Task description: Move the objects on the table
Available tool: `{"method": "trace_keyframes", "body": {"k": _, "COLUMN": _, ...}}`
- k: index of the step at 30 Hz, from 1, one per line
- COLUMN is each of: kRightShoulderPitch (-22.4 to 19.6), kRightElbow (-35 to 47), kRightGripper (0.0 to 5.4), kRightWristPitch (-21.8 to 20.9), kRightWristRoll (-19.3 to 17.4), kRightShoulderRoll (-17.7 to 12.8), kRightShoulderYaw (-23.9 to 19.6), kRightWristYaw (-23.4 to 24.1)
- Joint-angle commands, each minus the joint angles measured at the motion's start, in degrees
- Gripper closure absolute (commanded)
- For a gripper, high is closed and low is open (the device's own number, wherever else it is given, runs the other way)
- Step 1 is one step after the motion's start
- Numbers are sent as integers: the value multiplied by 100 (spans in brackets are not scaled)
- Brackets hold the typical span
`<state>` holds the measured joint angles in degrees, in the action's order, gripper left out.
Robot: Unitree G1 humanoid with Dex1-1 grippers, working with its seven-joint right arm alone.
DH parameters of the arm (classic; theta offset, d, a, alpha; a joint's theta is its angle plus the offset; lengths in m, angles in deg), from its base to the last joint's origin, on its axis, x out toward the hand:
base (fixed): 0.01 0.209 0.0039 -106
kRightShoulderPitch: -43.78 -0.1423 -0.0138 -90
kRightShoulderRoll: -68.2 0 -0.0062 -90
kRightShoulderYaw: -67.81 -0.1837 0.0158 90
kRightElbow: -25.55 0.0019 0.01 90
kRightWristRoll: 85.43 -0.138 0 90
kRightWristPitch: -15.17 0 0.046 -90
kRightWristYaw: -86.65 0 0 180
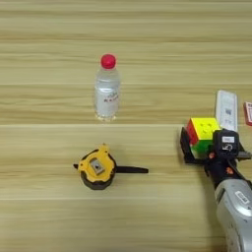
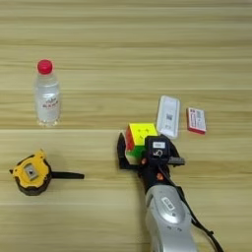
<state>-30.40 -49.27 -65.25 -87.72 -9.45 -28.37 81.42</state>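
The multicoloured puzzle cube (image 2: 141, 132) rests on the table (image 2: 98, 211) right of centre. My right gripper (image 2: 139, 140) reaches it from the near side. One black finger (image 2: 120, 150) lies against the cube's red left face, and the other shows to the right of the black wrist block. The clear bottle with a red cap (image 2: 47, 96) stands upright at the far left. Nearer, on the left, the yellow-black tape measure (image 2: 31, 173) lies with its black strap pointing right. The flat white device (image 2: 168, 115) and the small red-white box (image 2: 196, 120) lie just beyond the cube.
My silver forearm (image 2: 167, 216) comes up from the bottom edge towards the cube. Bare wood (image 1: 147, 29) stretches across the far side and between the tape measure and the gripper.
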Motion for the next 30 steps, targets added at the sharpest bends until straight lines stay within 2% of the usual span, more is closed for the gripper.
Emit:
{"method": "trace_keyframes", "body": {"k": 1, "kRightShoulderPitch": -235, "kRightElbow": 135, "kRightGripper": 3, "kRightWristPitch": -99, "kRightWristRoll": -52, "kRightShoulderRoll": -59, "kRightShoulderYaw": -14, "kRightWristYaw": 4}}
{"method": "trace_keyframes", "body": {"k": 5, "kRightShoulderPitch": -230, "kRightElbow": 138, "kRightGripper": 3, "kRightWristPitch": -92, "kRightWristRoll": -61, "kRightShoulderRoll": -49, "kRightShoulderYaw": -2, "kRightWristYaw": -11}}
{"method": "trace_keyframes", "body": {"k": 10, "kRightShoulderPitch": -226, "kRightElbow": 120, "kRightGripper": 55, "kRightWristPitch": -96, "kRightWristRoll": -64, "kRightShoulderRoll": -50, "kRightShoulderYaw": 10, "kRightWristYaw": -31}}
{"method": "trace_keyframes", "body": {"k": 20, "kRightShoulderPitch": -243, "kRightElbow": 53, "kRightGripper": 205, "kRightWristPitch": -55, "kRightWristRoll": -125, "kRightShoulderRoll": -45, "kRightShoulderYaw": 58, "kRightWristYaw": -108}}
{"method": "trace_keyframes", "body": {"k": 25, "kRightShoulderPitch": -383, "kRightElbow": 0, "kRightGripper": 207, "kRightWristPitch": -40, "kRightWristRoll": -102, "kRightShoulderRoll": -37, "kRightShoulderYaw": 163, "kRightWristYaw": -160}}
{"method": "trace_keyframes", "body": {"k": 30, "kRightShoulderPitch": -873, "kRightElbow": -195, "kRightGripper": 207, "kRightWristPitch": -11, "kRightWristRoll": -17, "kRightShoulderRoll": -56, "kRightShoulderYaw": 356, "kRightWristYaw": -199}}
